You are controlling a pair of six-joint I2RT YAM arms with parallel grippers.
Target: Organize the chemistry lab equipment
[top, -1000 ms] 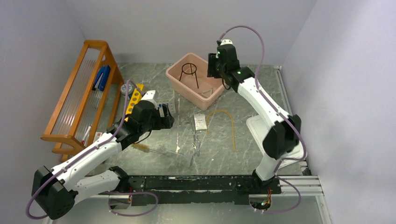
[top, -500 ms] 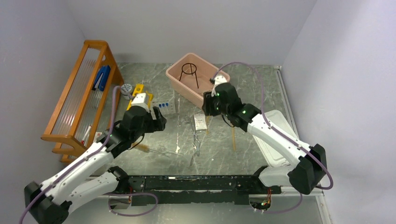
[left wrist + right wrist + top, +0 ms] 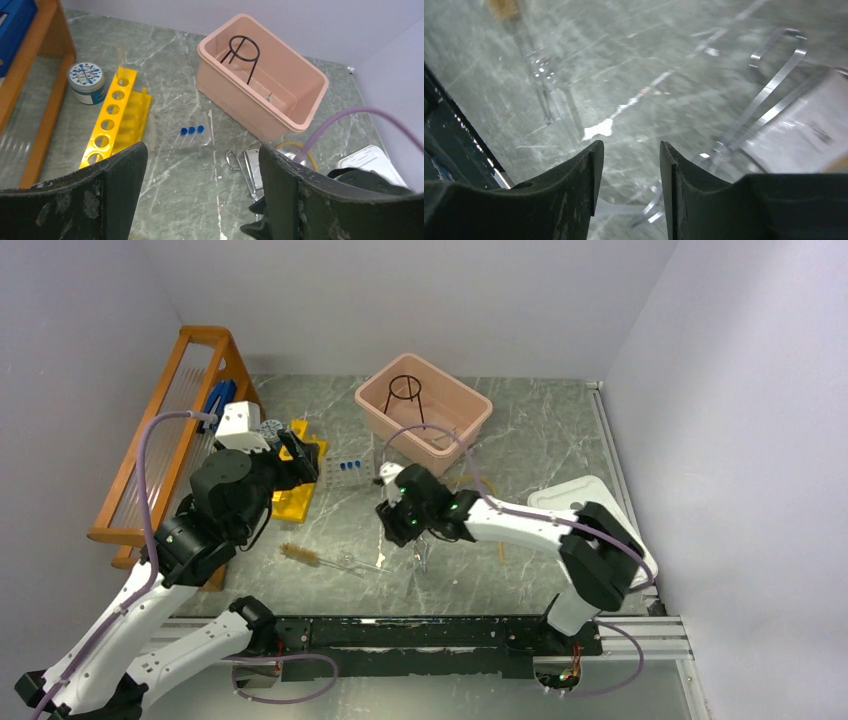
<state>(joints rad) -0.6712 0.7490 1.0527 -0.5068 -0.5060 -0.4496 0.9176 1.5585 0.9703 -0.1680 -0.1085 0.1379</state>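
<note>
Though blue-printed, round jar lid point(image 3: 86, 75) illegibly small.

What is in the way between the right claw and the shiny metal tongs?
Nothing that I can see. The open right claw hangs close beside the shiny metal tongs, with no object between them.

Tripod point(image 3: 249, 71) in tub point(image 3: 235, 106); rack point(image 3: 136, 116) left of tubes point(image 3: 191, 131); tongs point(image 3: 768, 91) before tubes.

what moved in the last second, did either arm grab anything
The right gripper swung from over the pink tub down to the metal tongs. The left gripper drew back left, over the yellow tube rack. Both are open and empty. The tripod and brush stayed put.
</note>
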